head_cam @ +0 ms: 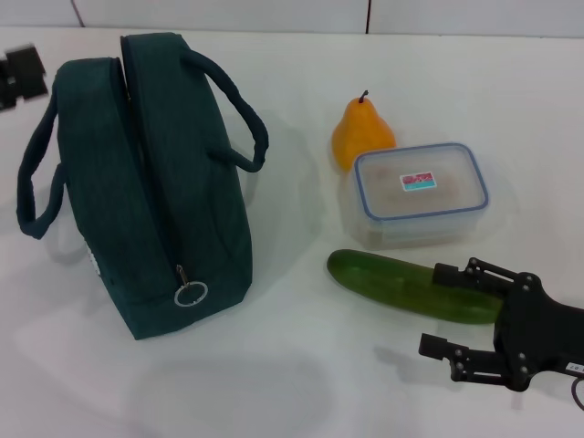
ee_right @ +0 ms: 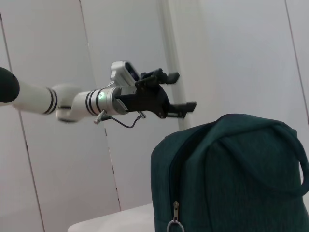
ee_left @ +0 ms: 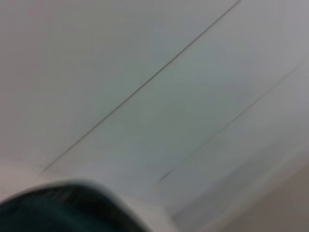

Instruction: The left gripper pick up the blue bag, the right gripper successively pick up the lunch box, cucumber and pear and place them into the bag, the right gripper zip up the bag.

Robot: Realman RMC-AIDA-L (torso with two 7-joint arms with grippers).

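Note:
The blue bag [head_cam: 146,182] stands upright on the white table, left of centre, with its zipper ring pull [head_cam: 191,294] hanging at the near end. My left gripper [head_cam: 20,75] hovers at the far left beside the bag's handle. The right wrist view shows this left gripper [ee_right: 181,92] open, above and behind the bag [ee_right: 231,179]. The pear [head_cam: 362,130] stands behind the lunch box [head_cam: 420,192]. In front of the box lies the cucumber [head_cam: 415,286]. My right gripper [head_cam: 447,312] is open low at the near right, one finger over the cucumber's right end.
The left wrist view shows only a blurred pale wall and a dark teal edge of the bag [ee_left: 48,212]. Bare white table [head_cam: 274,383] lies in front of the bag and between it and the food items.

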